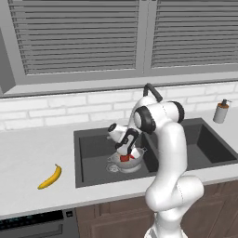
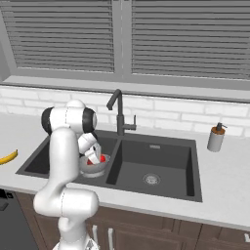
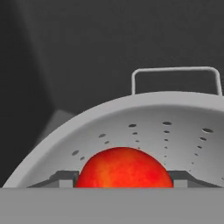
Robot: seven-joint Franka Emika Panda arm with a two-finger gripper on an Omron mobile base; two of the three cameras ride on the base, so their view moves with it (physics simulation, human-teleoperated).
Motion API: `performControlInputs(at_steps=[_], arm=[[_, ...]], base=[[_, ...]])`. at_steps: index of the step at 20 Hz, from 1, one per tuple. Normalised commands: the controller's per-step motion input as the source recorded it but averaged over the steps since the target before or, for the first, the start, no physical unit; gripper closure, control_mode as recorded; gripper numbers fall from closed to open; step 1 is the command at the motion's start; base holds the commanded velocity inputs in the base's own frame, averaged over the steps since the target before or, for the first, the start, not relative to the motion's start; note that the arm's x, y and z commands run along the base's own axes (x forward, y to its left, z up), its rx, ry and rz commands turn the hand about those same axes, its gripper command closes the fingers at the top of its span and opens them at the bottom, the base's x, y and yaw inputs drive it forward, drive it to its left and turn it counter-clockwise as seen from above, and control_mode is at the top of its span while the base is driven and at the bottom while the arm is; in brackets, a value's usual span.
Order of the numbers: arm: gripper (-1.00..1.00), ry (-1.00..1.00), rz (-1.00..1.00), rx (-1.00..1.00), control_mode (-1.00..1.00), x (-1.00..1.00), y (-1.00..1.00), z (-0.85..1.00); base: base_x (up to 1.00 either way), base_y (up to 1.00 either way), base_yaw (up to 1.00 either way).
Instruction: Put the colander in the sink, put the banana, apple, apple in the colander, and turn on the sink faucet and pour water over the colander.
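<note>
The silver colander (image 1: 135, 165) (image 2: 91, 169) sits in the left basin of the dark sink (image 1: 93, 148) (image 2: 146, 163). My gripper (image 1: 125, 153) (image 2: 97, 158) (image 3: 124, 181) reaches down into the colander (image 3: 166, 122), shut on a bright red apple (image 1: 124, 158) (image 2: 102, 158) (image 3: 124, 168); a fingertip presses each side of it, low inside the bowl. The yellow banana (image 1: 50, 177) (image 2: 7, 157) lies on the counter left of the sink. The black gooseneck faucet (image 1: 152, 90) (image 2: 118, 112) stands behind the divider, with no water running.
A grey-white soap pump bottle (image 1: 221, 111) (image 2: 215, 137) stands on the counter right of the sink. The right basin (image 2: 151, 179) shows its round drain. A tiled wall and shuttered window run behind the counter.
</note>
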Motion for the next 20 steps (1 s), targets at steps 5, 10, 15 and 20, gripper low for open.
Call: performControlInputs(at_steps=[5,10,15,20], arm=[[-1.00,-0.30,-0.19,0.10,-1.00,-1.00,-0.03,-1.00],[-1.00,-0.32,-0.42,0.27,-1.00,-1.00,0.31,-0.95],[-1.00,-0.34,-0.45,0.26,-1.00,-1.00,0.27,-0.39],[-1.00,-0.53,-0.31,0.26,-1.00,-1.00,0.07,0.33]], base=[[0.00,0.00,0.00],[0.00,0.00,0.00],[0.00,0.00,0.00],[0.00,0.00,0.00]])
